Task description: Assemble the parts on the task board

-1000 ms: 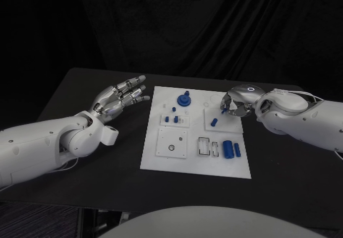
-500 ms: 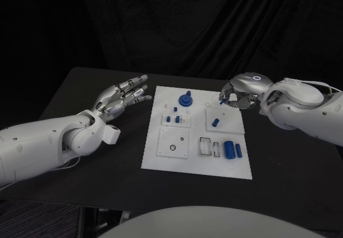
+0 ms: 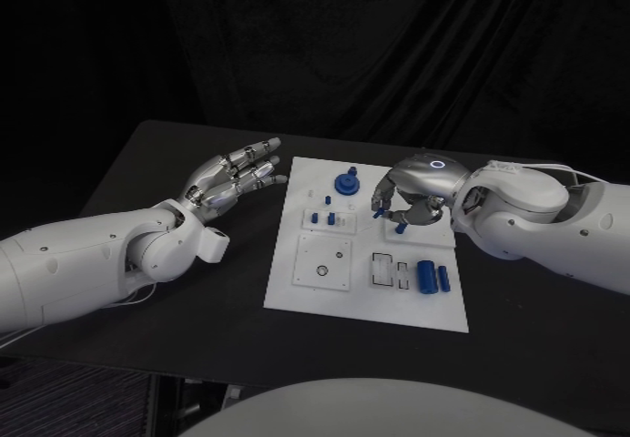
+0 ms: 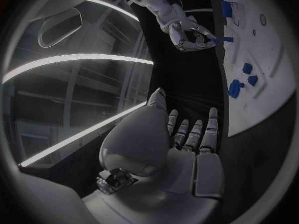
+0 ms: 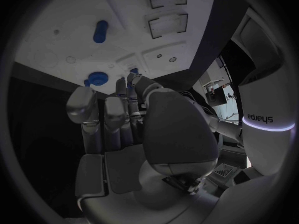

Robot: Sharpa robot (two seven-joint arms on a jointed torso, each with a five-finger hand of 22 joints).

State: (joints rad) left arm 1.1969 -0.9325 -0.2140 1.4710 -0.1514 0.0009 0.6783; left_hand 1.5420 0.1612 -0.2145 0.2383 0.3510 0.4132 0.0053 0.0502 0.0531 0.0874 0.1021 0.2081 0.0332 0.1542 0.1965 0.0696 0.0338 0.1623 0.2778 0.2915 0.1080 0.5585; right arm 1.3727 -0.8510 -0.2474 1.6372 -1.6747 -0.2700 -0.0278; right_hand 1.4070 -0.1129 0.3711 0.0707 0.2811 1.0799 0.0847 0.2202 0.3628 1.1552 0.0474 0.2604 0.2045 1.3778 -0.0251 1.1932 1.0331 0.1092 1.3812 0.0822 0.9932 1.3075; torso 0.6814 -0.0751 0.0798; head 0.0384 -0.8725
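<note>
Right hand (image 3: 404, 202) is hovering over the upper right of the white board (image 3: 302, 291), pinching a small blue peg (image 3: 381, 215) between its fingertips. Left hand (image 3: 237, 177) is floating beside the board's left edge, fingers spread, holding nothing.

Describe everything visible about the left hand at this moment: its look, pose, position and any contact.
The left hand is silver and metallic-looking, at the end of a white arm. It is held open, fingers extended and slightly apart, pointing right, toward the white board. It sits beside the left edge of the white task board, apart from it. It holds nothing and touches none of the blue parts. It does not rest on the table but is raised above it.
</note>
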